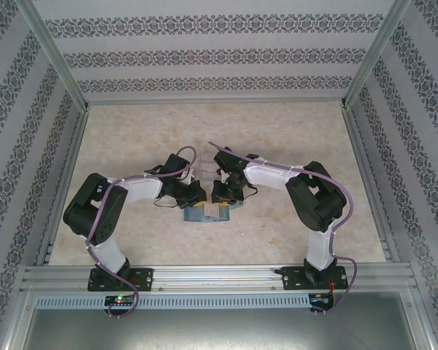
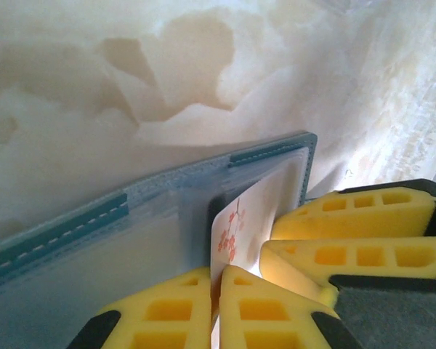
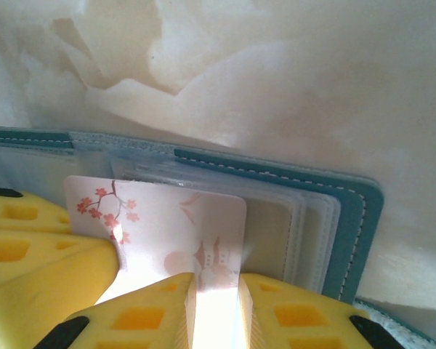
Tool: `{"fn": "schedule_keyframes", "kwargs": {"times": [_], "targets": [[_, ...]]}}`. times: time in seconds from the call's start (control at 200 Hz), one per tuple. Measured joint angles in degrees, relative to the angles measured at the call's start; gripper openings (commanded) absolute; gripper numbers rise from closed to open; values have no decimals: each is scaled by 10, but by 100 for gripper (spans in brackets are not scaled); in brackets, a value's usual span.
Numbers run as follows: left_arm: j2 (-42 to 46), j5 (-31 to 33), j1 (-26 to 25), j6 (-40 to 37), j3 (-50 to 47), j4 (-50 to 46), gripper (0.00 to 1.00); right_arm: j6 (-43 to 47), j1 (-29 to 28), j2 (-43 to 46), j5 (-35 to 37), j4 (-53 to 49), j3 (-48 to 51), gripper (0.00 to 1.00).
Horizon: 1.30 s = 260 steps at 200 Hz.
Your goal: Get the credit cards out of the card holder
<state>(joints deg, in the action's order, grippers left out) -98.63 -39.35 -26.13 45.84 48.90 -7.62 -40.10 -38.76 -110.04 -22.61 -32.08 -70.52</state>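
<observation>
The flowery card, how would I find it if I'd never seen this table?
Start at the marbled table, then go to the teal card holder in its middle. A pale card pokes out of one pocket, pinched in the yellow left gripper. It has pink blossoms on a branch, while the clear pockets beside it look plain.

Card holder lies open on the table, at centre, towards the near side. Plastic tray is just behind it. Left gripper comes in from the holder's left and right gripper from its right, their tips close together. Credit card is over the holder's inner panel, one edge pinched in the left gripper and another edge between the right gripper's fingers.
</observation>
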Motion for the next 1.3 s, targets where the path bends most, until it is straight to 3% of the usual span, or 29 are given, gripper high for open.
{"fn": "schedule_keyframes", "kwargs": {"times": [1.299], "targets": [[71, 90, 11, -89, 43, -191, 4, 11, 8, 3, -7, -5, 0, 24]]}}
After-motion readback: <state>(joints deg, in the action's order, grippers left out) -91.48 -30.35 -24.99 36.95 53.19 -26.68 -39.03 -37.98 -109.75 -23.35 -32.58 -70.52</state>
